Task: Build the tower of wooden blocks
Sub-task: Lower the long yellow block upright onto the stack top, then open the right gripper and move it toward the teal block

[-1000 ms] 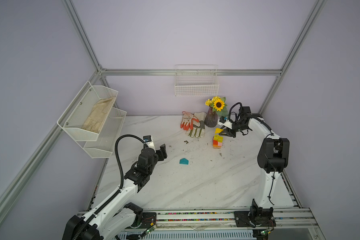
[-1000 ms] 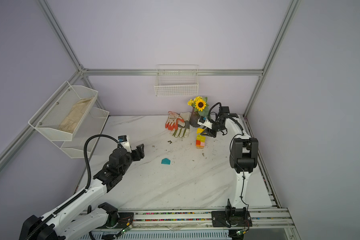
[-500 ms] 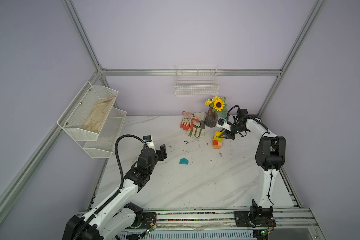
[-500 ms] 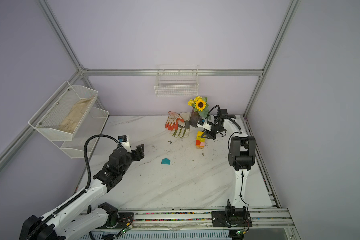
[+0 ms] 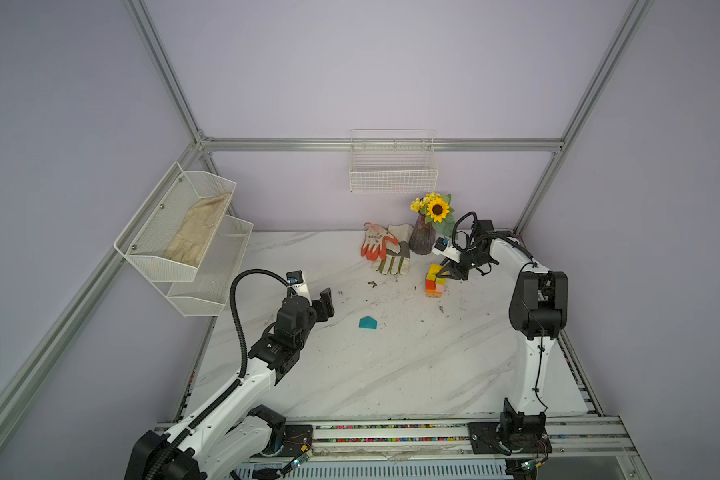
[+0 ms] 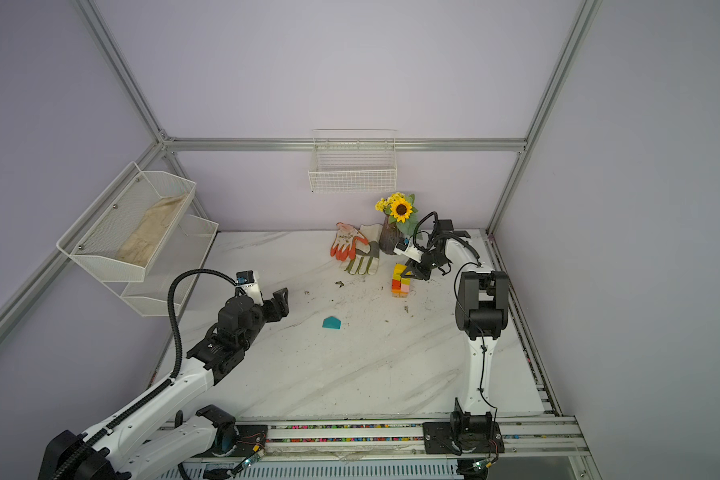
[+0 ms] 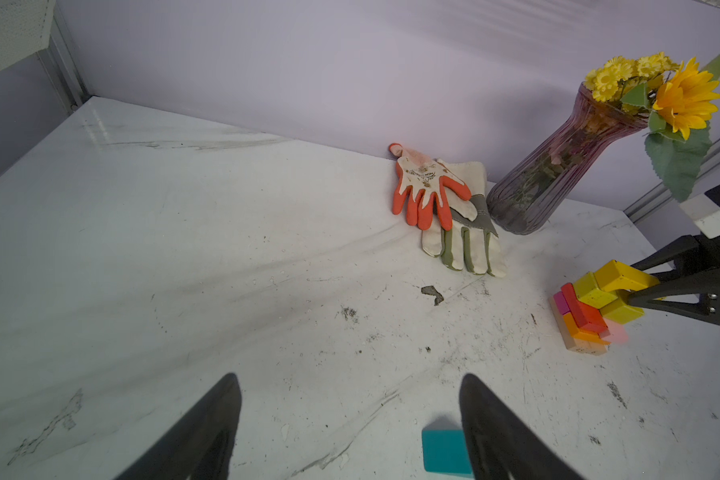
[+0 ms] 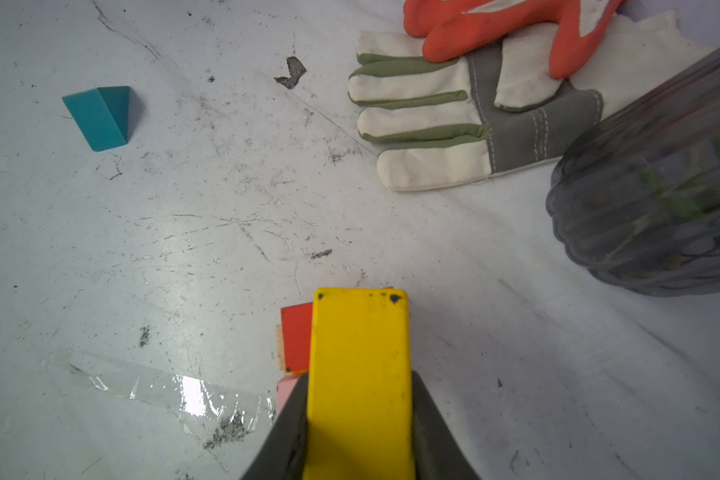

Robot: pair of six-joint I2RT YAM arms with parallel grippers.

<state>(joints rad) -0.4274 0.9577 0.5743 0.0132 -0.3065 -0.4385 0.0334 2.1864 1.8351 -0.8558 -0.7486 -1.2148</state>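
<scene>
And the right jaws are clamped tight on a yellow block (image 8: 360,374), holding it tilted at the very top of the tower (image 5: 434,284). Whether it has seated on the yellow pieces beneath, can't tell. The tower stands on the table (image 5: 391,365) just in front of the purple vase (image 5: 420,241), near the gloves (image 5: 385,249). Out in the middle, well apart from the stack, the teal block (image 5: 367,322) lies alone. Over there the left jaws hang wide open above the table, gripping nothing, with the teal block just ahead of them.
</scene>
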